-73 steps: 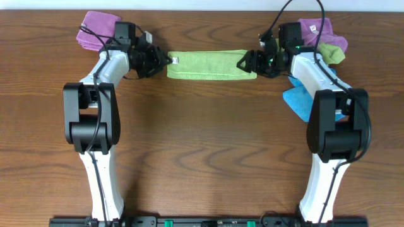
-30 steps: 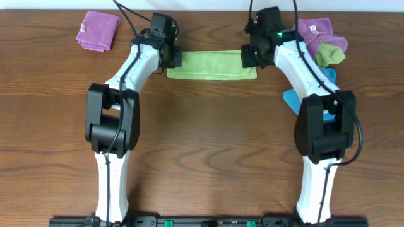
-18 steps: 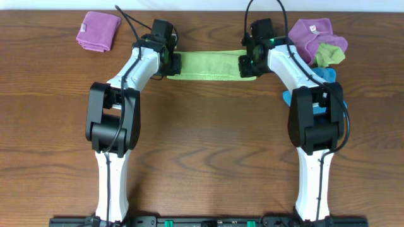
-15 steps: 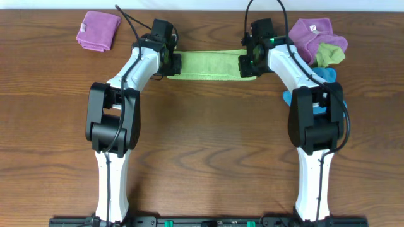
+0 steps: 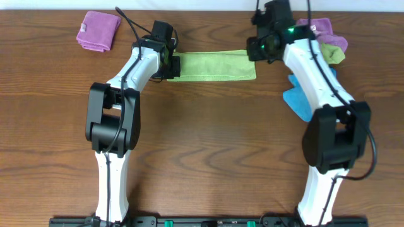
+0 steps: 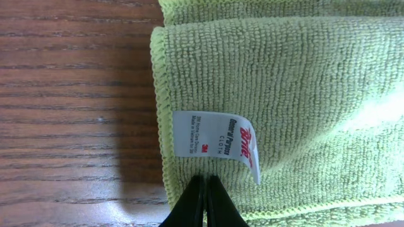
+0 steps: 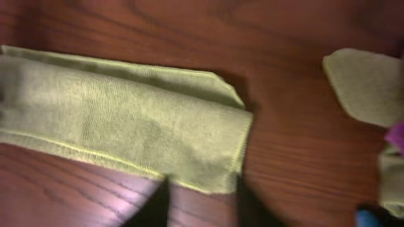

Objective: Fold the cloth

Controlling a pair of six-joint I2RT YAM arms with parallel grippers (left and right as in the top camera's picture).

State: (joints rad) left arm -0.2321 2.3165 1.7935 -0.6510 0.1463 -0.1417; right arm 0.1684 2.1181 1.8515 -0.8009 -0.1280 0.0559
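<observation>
cloth [image 5: 211, 65] | tag end at left tool [image 6: 206, 181] | other end below right tool [image 7: 202, 198]

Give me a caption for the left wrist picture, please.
Closed left gripper poised at the edge of the folded green cloth, beside its white tag, on a wooden table.

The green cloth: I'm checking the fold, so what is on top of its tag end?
A white tag lies on the cloth, and the left fingers, closed, reach over its edge beside the tag. The layers folded underneath are hidden.
</observation>
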